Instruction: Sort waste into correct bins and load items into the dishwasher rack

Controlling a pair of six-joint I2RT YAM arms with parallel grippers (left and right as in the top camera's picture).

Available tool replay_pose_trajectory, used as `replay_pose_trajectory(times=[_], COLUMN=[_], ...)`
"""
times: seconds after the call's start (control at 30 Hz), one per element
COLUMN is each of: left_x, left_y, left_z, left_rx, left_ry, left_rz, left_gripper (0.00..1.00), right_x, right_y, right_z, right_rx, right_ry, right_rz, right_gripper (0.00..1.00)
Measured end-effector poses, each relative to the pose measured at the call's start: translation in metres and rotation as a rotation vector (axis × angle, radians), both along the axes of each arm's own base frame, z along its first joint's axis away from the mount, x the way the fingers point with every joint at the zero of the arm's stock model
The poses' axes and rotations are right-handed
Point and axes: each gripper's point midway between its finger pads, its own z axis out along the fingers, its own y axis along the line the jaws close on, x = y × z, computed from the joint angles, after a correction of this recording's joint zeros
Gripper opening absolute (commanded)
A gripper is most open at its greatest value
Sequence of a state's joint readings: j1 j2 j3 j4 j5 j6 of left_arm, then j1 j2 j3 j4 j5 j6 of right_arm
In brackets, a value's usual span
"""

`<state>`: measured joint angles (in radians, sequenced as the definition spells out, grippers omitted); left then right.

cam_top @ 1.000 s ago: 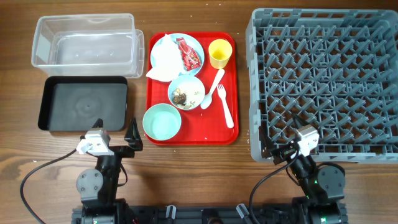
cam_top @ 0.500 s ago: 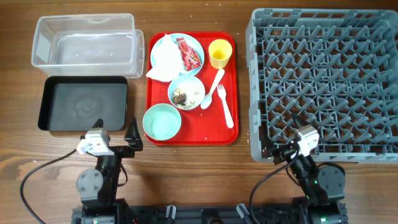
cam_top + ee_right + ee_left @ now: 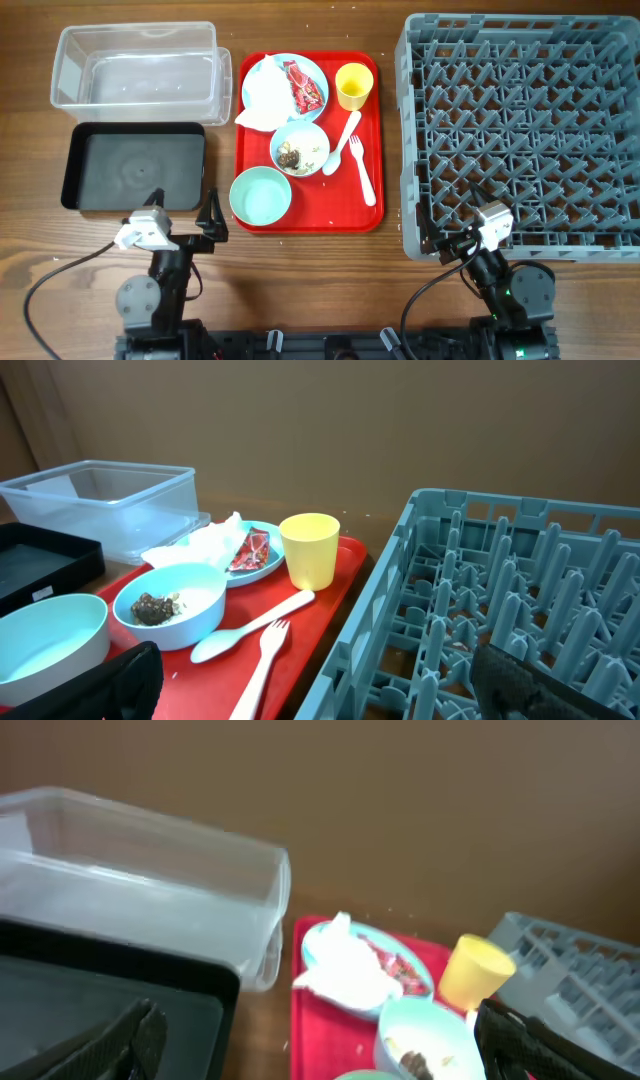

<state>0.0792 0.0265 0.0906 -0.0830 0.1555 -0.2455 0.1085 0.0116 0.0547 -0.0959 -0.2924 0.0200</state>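
Left fingers (image 3: 213, 214) spread, empty, beside pale green bowl (image 3: 261, 194). Right fingers (image 3: 432, 238) spread, empty, by grey pegged plastic rack (image 3: 520, 130). Crumpled white napkin (image 3: 265, 95) touches shiny red wrapper (image 3: 304, 88) on pale blue round plate (image 3: 318, 72). Risk: one pinch drags both, missorting.

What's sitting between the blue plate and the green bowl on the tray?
The small bowl of food scraps, clearest in the overhead view.

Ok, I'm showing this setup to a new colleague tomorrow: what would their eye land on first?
Probably the big grey rack filling the right side of the table, then the bright red tray in the middle with its yellow cup, white napkin, bowls and cutlery. On the left, a clear tub sits behind a black tray.
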Motion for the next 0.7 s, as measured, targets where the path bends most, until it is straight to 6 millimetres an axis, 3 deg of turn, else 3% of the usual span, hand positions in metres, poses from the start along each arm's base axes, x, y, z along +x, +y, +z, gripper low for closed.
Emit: replay_pose_trajectory(times=[0.13, 0.4, 0.53, 0.7], left_x=[0.0, 0.034, 0.063, 0.101], left_y=[0.0, -0.002, -0.004, -0.034], left_z=[0.033, 0.038, 0.059, 0.068], left_rx=[0.001, -0.026, -0.03, 0.019], left_ry=[-0.016, 0.279, 0.484, 0.744], left_rz=[0.0, -0.026, -0.046, -0.119], left_gripper=[1.0, 1.0, 1.0, 1.0], right_x=[0.0, 0.0, 0.0, 0.0], right_y=[0.0, 0.0, 0.0, 0.0], right_z=[0.0, 0.0, 0.0, -0.001], right_rx=[0.0, 0.0, -0.001, 0.0], right_ry=[0.0, 0.002, 0.002, 0.003], right_rz=[0.0, 0.0, 0.0, 0.0], right_gripper=[1.0, 1.0, 1.0, 1.0])
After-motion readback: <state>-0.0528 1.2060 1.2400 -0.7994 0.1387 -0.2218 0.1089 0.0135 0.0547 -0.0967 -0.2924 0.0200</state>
